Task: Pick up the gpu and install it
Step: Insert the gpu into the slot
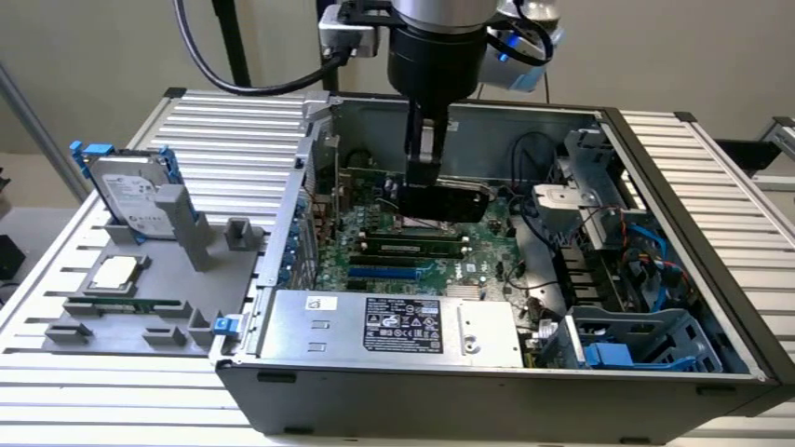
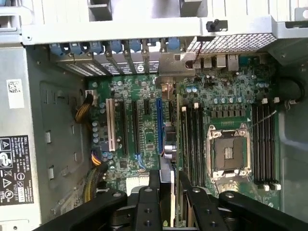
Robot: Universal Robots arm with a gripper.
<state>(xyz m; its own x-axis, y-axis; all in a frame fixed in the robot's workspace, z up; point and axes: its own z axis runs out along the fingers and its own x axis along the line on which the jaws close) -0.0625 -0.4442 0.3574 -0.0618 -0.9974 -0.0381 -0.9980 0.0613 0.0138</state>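
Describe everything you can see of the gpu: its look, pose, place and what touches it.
The gpu is a thin, flat rectangular card; the face seen in the exterior view is black and slightly glossy. The wrist view shows it edge-on, as a narrow strip. It stands on edge inside the open computer case, low over the green motherboard, beside the blue slot. The gripper is shut on its upper edge, a finger on each face. Whether it is seated cannot be told.
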